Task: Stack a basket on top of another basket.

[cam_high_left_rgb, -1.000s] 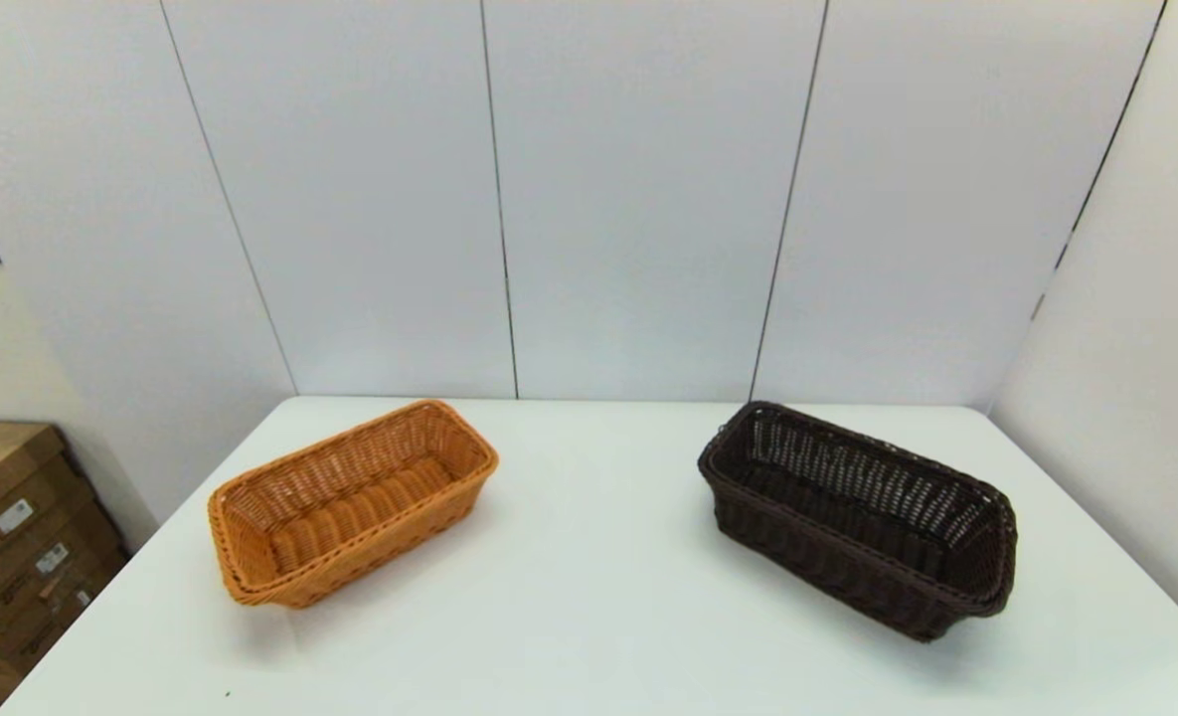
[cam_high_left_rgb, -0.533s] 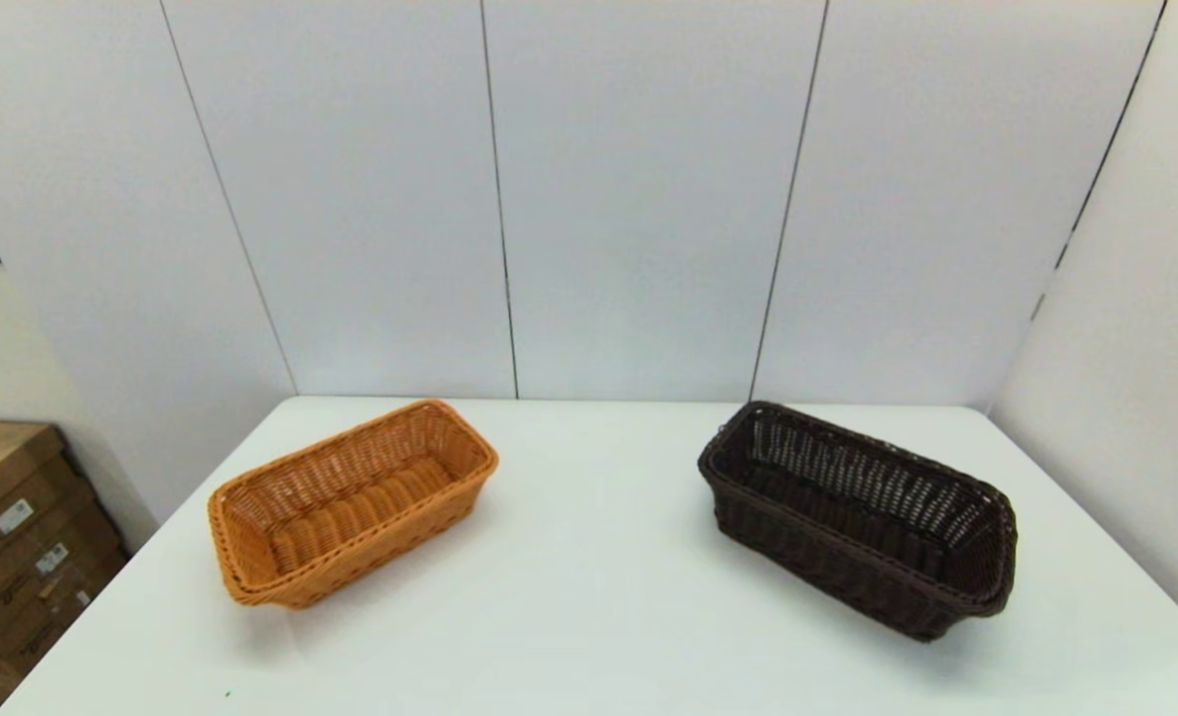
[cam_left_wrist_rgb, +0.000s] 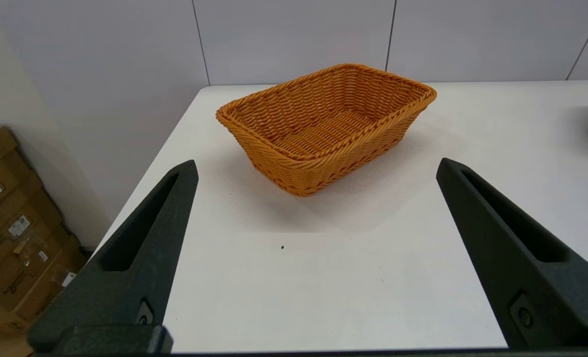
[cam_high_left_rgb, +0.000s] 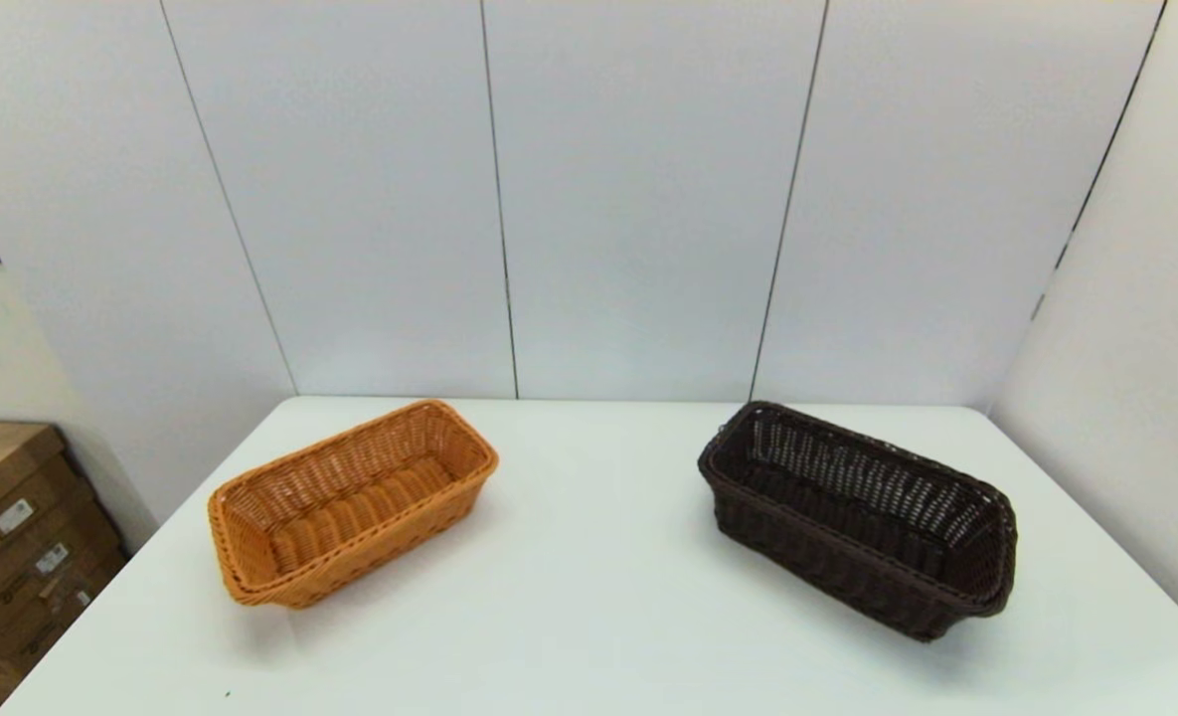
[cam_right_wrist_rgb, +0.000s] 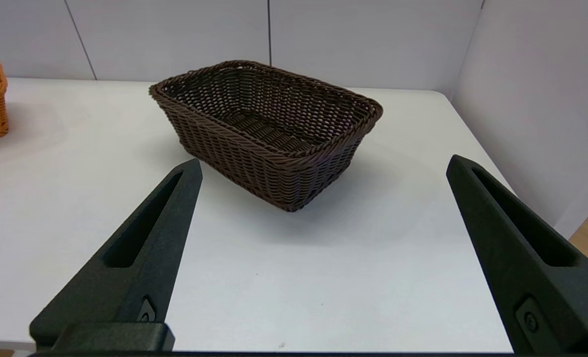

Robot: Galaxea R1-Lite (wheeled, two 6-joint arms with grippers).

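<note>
Dark wicker, the brown basket [cam_high_left_rgb: 857, 517] sits on the table's [cam_high_left_rgb: 589, 617] right, well apart from the orange basket [cam_high_left_rgb: 350, 502] on the left; my right pincer [cam_right_wrist_rgb: 323, 166], spread wide and empty, should pinch its near rim squarely.

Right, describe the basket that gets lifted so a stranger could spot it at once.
Start at the white table set against the grey panelled wall. Two woven baskets sit apart on it, both upright and empty; look to the robot's right side. The dark basket there is almost black, while its twin, the orange basket, sits on the left.
</note>
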